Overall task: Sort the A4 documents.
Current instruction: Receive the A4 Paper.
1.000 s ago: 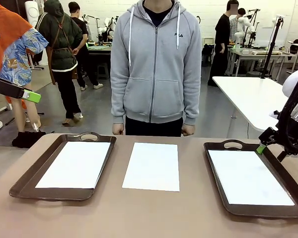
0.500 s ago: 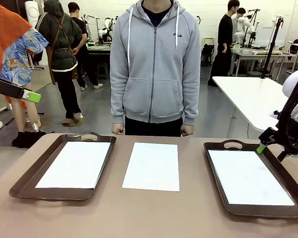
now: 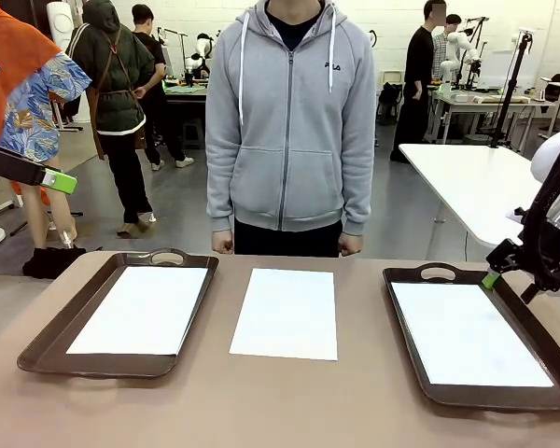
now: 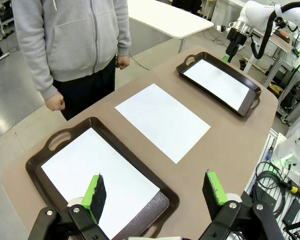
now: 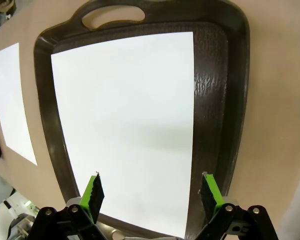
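My right gripper hangs spread wide and empty above the right tray, over the A4 sheet lying inside it. My left gripper, jaws equally wide and empty, hovers high up by the left side of the left tray, which holds another sheet. Between the two trays, a third sheet lies flat on the bare table. Beyond that middle sheet, at the table's far edge, a person in a grey hoodie stands with both fists hanging down.
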You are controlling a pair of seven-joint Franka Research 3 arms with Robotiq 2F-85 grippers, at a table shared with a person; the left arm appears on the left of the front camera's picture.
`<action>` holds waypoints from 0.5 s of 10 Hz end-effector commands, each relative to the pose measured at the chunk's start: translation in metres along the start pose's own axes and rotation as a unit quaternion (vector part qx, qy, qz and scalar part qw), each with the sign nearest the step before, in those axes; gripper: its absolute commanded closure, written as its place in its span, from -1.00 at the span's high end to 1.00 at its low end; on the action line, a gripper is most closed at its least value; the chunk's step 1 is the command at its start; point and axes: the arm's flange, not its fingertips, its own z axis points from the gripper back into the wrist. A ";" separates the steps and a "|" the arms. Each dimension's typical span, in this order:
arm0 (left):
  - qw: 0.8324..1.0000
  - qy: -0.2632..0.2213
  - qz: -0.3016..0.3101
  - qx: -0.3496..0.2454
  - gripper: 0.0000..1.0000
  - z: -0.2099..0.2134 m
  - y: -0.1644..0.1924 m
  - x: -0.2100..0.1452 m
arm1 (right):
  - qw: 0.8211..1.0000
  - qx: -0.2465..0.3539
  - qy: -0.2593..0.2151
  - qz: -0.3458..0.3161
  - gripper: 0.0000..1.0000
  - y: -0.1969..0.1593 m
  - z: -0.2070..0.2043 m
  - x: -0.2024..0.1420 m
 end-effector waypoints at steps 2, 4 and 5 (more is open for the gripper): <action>1.000 -0.001 -0.002 -0.003 1.00 0.000 0.000 0.000 | 0.988 0.009 -0.120 0.093 1.00 0.040 0.055 -0.027; 1.000 -0.001 -0.002 -0.003 1.00 0.000 0.000 0.000 | 0.966 0.056 -0.173 0.183 1.00 0.072 0.100 -0.046; 1.000 -0.001 -0.002 -0.003 1.00 0.000 0.000 0.000 | 0.942 0.091 -0.199 0.253 1.00 0.089 0.126 -0.055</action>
